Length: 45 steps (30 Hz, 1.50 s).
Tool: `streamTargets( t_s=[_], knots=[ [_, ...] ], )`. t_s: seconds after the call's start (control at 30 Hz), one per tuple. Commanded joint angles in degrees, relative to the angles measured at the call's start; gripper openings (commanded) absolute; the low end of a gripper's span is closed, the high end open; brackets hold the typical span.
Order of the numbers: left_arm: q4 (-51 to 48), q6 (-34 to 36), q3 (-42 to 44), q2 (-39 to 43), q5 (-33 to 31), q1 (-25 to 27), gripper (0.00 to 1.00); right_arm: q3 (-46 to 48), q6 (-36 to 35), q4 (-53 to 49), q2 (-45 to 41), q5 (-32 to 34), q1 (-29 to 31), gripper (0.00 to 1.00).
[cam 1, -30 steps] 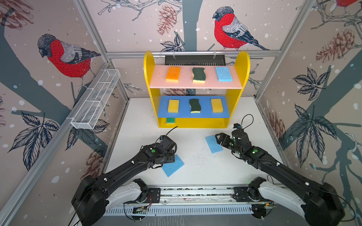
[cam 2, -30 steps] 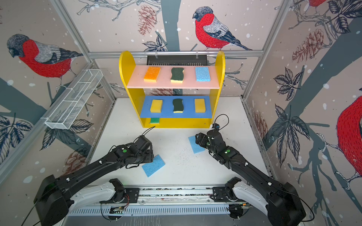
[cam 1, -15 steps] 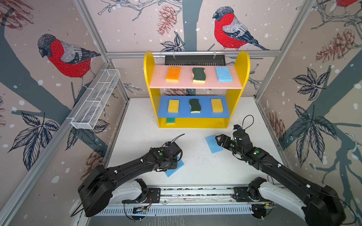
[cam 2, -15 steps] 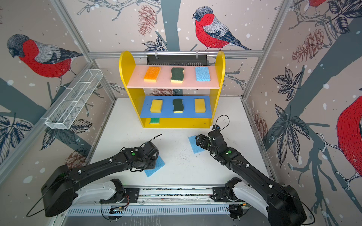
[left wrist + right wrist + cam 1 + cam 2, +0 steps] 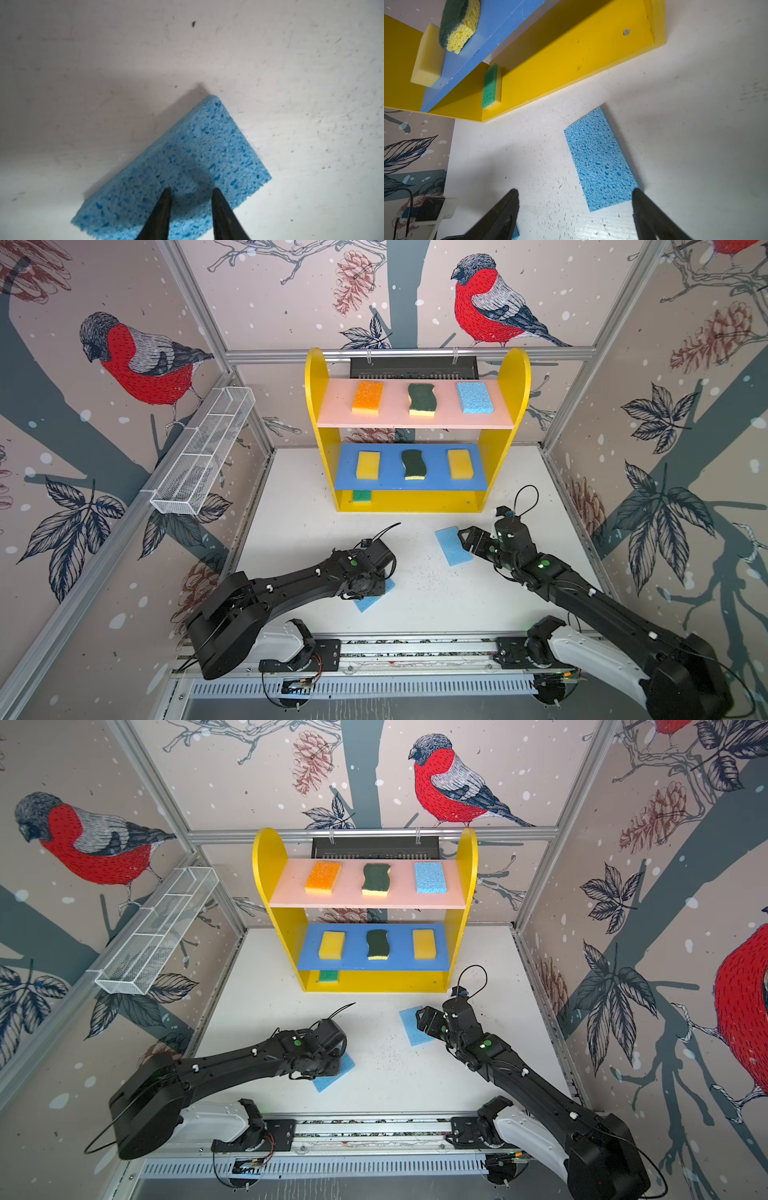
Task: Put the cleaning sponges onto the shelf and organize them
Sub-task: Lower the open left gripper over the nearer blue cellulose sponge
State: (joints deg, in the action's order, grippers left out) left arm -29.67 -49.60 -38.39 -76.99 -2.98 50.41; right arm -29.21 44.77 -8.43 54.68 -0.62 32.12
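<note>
Top board: on the shelf, your pink upper board carries a row of three: orange sponge, wavy scourer, light blue sponge.
Middle board: the blue middle board also has three: a yellow sponge at each end and a second scourer between them.
Base: the yellow base has only the green sponge, at its left end.
Tally: you have seven shelved and two on the white table.
Left gripper: it is closed on the front blue sponge, its tips dug into the foam. You cannot tell whether the sponge is off the table.
Right gripper: the jaws stand wide and hold nothing. The fingers are up clear of the right blue sponge, which lies flat near the shelf front.
Left to do: you likely need both blue sponges on the base beside the green one to finish its row.
</note>
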Motion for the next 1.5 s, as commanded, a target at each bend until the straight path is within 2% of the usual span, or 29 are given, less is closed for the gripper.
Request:
streamTargets(
  t_s=[0.0,0.53,0.7,0.9,0.97,1.0,1.07,1.13,1.3,1.47],
  knots=[
    [3.64,0.88,-1.71,-2.81,0.68,0.13,0.35,0.18,-0.96,-0.74,-0.09,-0.26,-0.26,0.85],
    [8.45,4.80,-19.25,-20.46,0.87,0.17,0.36,1.94,-1.50,-2.92,-9.09,0.60,-4.06,0.87],
    [8.87,5.91,-23.65,-23.03,1.73,0.13,0.38,2.05,-3.06,-5.02,-9.62,-0.09,-5.68,0.87],
    [3.22,7.18,-24.20,-17.88,-2.31,0.13,0.39,1.81,-4.49,-4.81,-10.04,-1.93,-7.36,0.87],
    [0.05,7.01,-23.55,-15.96,-3.70,0.10,0.44,1.79,-4.93,-4.30,-9.72,-2.73,-7.72,0.87],
    [-1.13,7.31,-22.92,-15.16,-4.45,0.13,0.49,1.73,-5.21,-4.08,-9.51,-3.12,-7.77,0.87],
    [-3.40,7.87,-20.71,-13.01,-5.96,0.12,0.69,1.71,-5.57,-3.72,-9.16,-3.87,-8.02,0.87],
    [-4.89,6.93,-18.38,-10.81,-7.62,0.08,0.76,2.03,-5.79,-3.13,-8.98,-4.36,-7.96,0.87],
    [-4.13,2.94,-10.87,-4.07,-9.72,-0.11,0.78,2.75,-5.47,-1.94,-8.41,-5.32,-8.18,0.88],
    [2.29,5.02,-6.65,0.88,-8.76,-0.76,0.80,2.49,-5.39,-1.33,-7.58,-7.62,-8.15,0.88]
  ],
)
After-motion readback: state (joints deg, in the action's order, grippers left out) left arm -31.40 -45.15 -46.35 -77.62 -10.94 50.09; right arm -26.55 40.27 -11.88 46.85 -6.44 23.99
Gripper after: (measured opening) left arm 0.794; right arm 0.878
